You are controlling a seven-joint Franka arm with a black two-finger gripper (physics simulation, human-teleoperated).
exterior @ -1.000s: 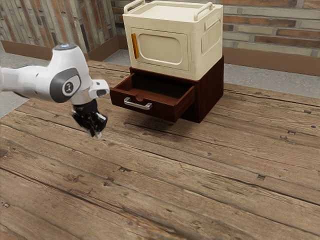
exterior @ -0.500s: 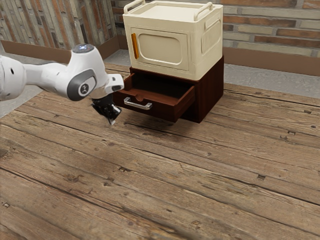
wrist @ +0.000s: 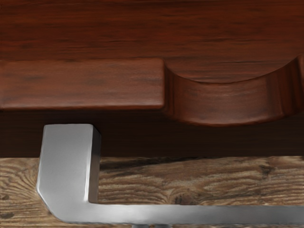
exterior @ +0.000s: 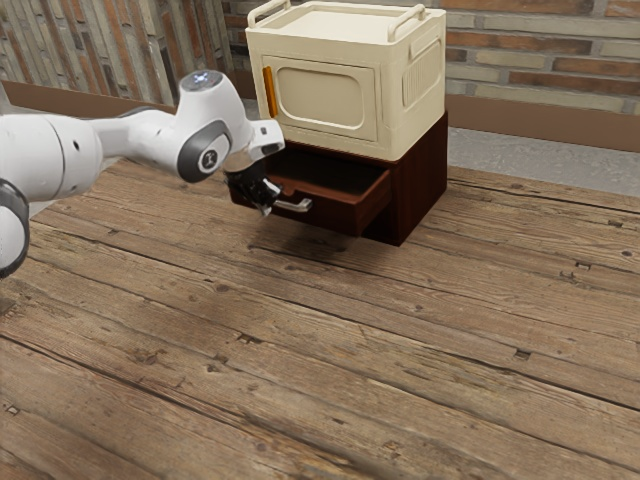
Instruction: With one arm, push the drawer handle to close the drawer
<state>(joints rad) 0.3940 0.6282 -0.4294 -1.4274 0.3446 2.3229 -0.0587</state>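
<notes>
Drawer point(exterior: 335, 217) is sticking out of the dark wood cabinet point(exterior: 420, 190) on the bench point(exterior: 320, 360), so it's definitely open right now. I've got the jaws point(exterior: 266, 208) at its front, angled down by the metal handle point(exterior: 294, 206), over at the end nearer the exterior view's left. As far as I can make out they're closed up: the wrist view has two little grey tips side by side, just past the handle's bar, and nothing's pinched between them. Can't tell if they're actually touching the handle or just beside it, tbh. Wrist view also gets me the drawer's top edge with that curved notch point(wrist: 232, 102), right by the handle. Cream box point(exterior: 325, 95) with an orange door pull point(exterior: 269, 92) sits on top of the cabinet.
</notes>
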